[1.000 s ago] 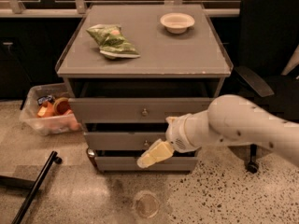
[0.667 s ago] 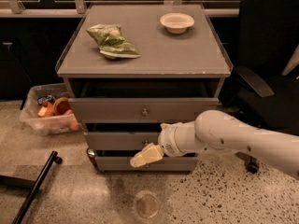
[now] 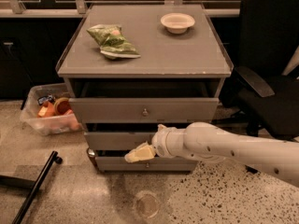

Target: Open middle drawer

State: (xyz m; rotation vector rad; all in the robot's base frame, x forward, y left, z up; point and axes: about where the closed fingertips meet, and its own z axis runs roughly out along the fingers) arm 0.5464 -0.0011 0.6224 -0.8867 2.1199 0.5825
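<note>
Your gripper (image 3: 139,153) sits before the lower edge of the middle drawer (image 3: 112,140) front. The arm (image 3: 224,146) behind it covers that front's right half, and you cannot see its knob. The arm is cut off at the right edge, as is the chair (image 3: 271,55). Contents of the bin (image 3: 33,125) are too blurred to name.

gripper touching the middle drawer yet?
Cannot tell. Camera view shows the gripper overlapping the middle drawer front's lower edge; no visible contact or gap.
</note>
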